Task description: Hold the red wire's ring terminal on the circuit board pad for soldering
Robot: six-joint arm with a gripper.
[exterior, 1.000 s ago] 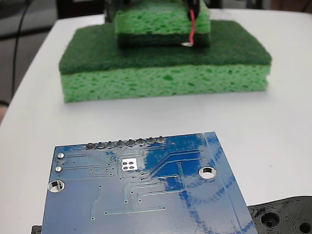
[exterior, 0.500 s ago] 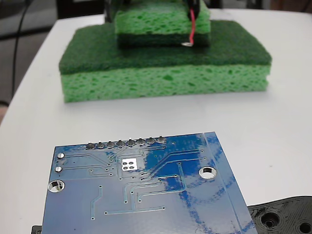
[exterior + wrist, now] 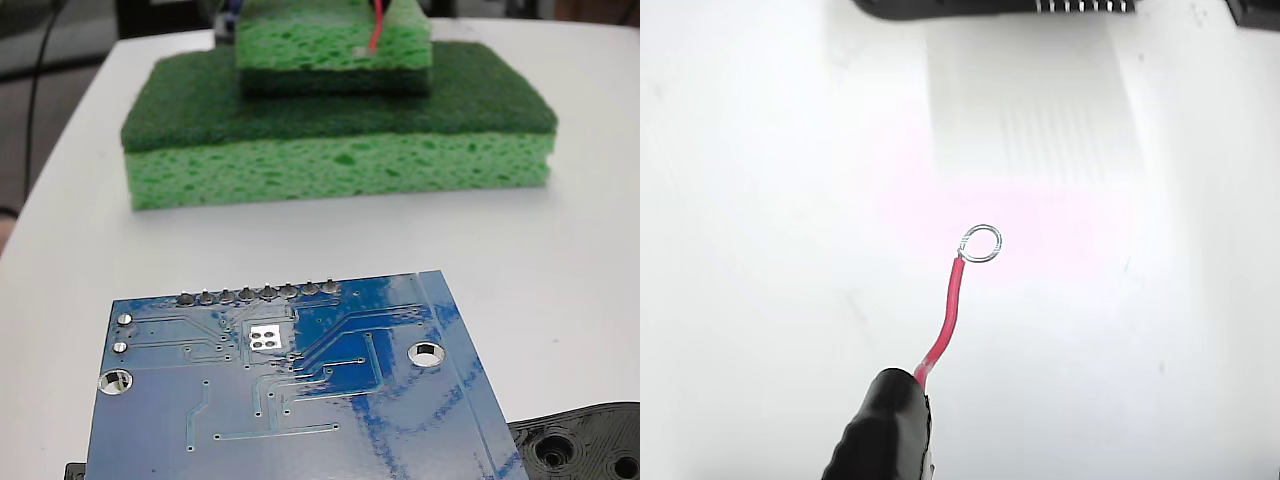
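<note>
The blue circuit board (image 3: pixel 290 400) lies flat at the front of the fixed view, with a row of grey solder points (image 3: pixel 258 294) along its far edge. Far behind it the red wire (image 3: pixel 376 35) hangs at the top of the picture, its ring terminal (image 3: pixel 362 52) in front of the upper sponge. The gripper itself is above that frame. In the wrist view my gripper (image 3: pixel 890 415) shows as a black tip shut on the red wire (image 3: pixel 948 315). The silver ring terminal (image 3: pixel 981 243) hovers in the air over a washed-out white surface.
Two green sponges are stacked at the back, a small one (image 3: pixel 330 60) on a large one (image 3: pixel 340 150). A black plastic part with holes (image 3: pixel 580 445) lies at the board's right. The white table (image 3: pixel 560 260) ends at the left. A dark edge with pins (image 3: pixel 1080 5) tops the wrist view.
The wire and its ring have risen and shifted slightly left, from the lower sponge's top up to the upper sponge's face. The dark gripper tip has left the fixed view's top.
</note>
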